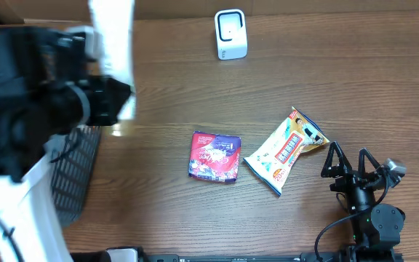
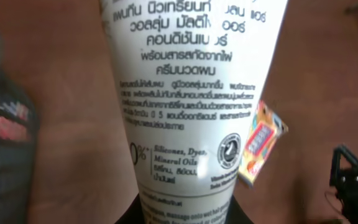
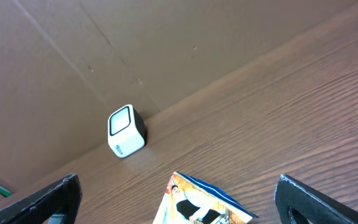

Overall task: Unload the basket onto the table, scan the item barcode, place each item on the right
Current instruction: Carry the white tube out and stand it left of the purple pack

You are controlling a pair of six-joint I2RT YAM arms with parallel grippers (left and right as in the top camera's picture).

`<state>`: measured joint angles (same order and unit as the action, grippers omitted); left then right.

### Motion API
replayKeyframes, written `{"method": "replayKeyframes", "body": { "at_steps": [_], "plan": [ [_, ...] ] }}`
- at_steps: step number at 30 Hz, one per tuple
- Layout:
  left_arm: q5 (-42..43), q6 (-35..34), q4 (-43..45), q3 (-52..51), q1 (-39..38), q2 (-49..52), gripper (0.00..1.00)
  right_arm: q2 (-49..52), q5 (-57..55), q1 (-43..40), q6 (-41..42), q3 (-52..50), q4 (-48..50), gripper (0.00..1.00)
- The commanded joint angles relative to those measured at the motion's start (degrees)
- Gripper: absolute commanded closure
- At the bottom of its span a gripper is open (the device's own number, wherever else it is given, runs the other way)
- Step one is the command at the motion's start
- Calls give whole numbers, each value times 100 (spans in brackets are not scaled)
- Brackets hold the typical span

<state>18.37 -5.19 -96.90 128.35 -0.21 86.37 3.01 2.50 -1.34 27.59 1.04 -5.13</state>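
Left gripper point(image 1: 112, 98) clamped on white tube point(image 1: 113, 36), upper left of overhead frame, long axis running up-frame. Scanner point(image 1: 230, 34) top centre, right of tube; left arm nearer. Right gripper point(image 1: 349, 166) spread wide, empty, lower right.

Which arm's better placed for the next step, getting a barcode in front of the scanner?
Left. Its claw is shut on the white tube, lifted off the table. The right claw is open and empty beside the snack bag.
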Motion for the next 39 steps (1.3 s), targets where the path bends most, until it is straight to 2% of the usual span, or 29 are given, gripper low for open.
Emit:
{"method": "replayKeyframes", "body": {
  "at_steps": [1, 4, 6, 13, 18, 21, 22, 23, 26, 27, 28, 29, 34, 36, 39],
  "plan": [
    [-1086, -721, 50, -914, -669, 129, 95, -46, -50, 44, -37, -57, 46, 0],
    [-2009, -1316, 306, -1902, -1215, 125, 96, -46, -48, 44, -37, -57, 46, 0],
    [-2461, -1742, 782, -2638, -1523, 125, 96, -46, -50, 44, -37, -57, 46, 0],
    [-2590, -1987, 3331, -5278, -2135, 127, 95, -46, -50, 44, -37, -57, 46, 0],
    [-3209, -2778, 4232, -6634, -2098, 127, 94, -46, -48, 44, -37, -57, 46, 0],
    [-3224, -2782, 4763, -7084, -2111, 127, 93, -46, -50, 44, -37, -57, 46, 0],
    [-3228, -2782, 4841, -7160, -2138, 127, 91, -46, -48, 44, -37, -57, 46, 0],
    [-3228, -2782, 4881, -7187, -2164, 127, 83, -46, -50, 44, -37, -57, 46, 0],
    [-3224, -2627, 4878, -7069, -2168, 96, 39, -46, -48, 44, -37, -57, 46, 0],
    [-3222, -2546, 4815, -6959, -2164, 76, 20, -46, -48, 44, -37, -57, 46, 0],
    [-3224, -2479, 4684, -6789, -2157, 42, 7, -46, -48, 44, -37, -57, 46, 0],
    [-3226, -2457, 4439, -6502, -2149, -7, 0, -46, -48, 44, -37, -57, 46, 0],
    [-3237, -1956, 2826, -4092, -1788, -334, 0, -46, -48, 44, -37, -57, 46, 0],
    [-3233, -1681, 2173, -2673, -1322, -361, 0, -46, -50, 44, -37, -57, 46, 0],
    [-3123, -1556, 1729, -970, -291, -354, 0, -46, -50, 44, -37, -57, 46, 0]
  ]
}}
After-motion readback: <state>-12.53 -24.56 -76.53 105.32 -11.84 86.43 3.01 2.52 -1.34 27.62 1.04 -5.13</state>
